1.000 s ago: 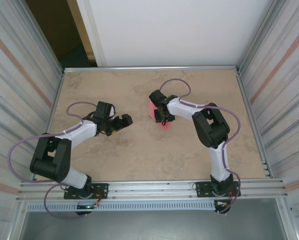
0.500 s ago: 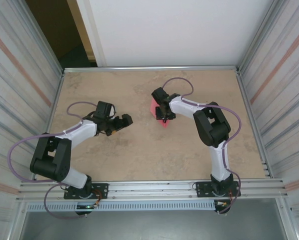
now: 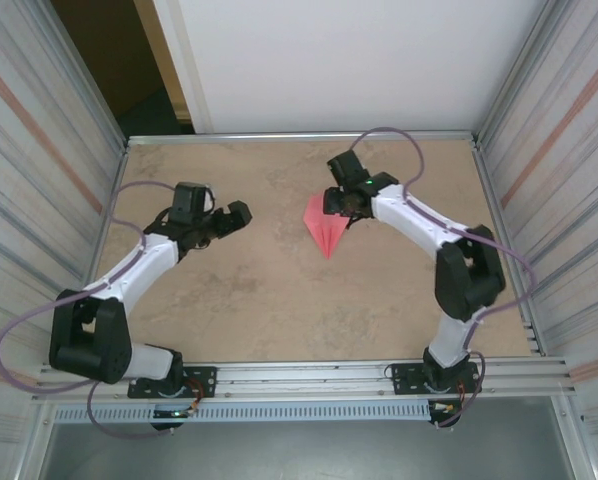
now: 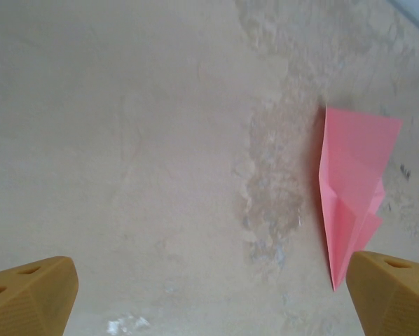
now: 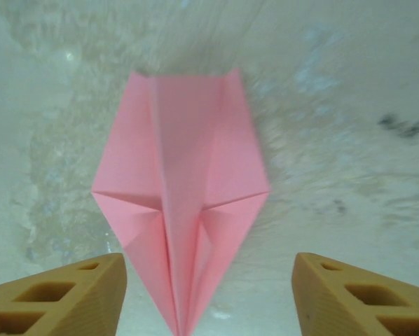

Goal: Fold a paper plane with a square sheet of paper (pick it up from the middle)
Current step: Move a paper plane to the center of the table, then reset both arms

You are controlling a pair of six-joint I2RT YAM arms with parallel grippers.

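Up top, the sheet of paper (image 3: 324, 225) lies flat on the table (image 3: 229, 300), a little past the table's middle, folded down to a pink pointed wedge with its tip aimed at the table's near edge. The right gripper (image 3: 341, 207) sits just beside the wedge's wide end, on the side toward the table's far rail; it is raised clear of the paper and doesn't touch it. The left gripper (image 3: 231, 215) hangs over the table's left half, well apart from the paper, fingers spread. Over to the left wrist view: bare mottled table surface (image 4: 160, 140) across most of the picture, and the sheet of paper (image 4: 353, 182) off at the right side, its sharp tip ending just beside the right-hand tan finger. The left gripper (image 4: 209, 280) is as wide as can be, one finger (image 4: 31, 294) in each lower corner, and there is only table between them, so it has hold of nothing. Now the right wrist view: the sheet of paper (image 5: 181, 196) sits dead centre, slightly blurred, with a long crease down its middle and two flaps folded in toward the tip. The right gripper (image 5: 209, 280) stands parted, and its fingers (image 5: 62, 297) flank the tip on either side with table showing between each one and the paper; it grips nothing.
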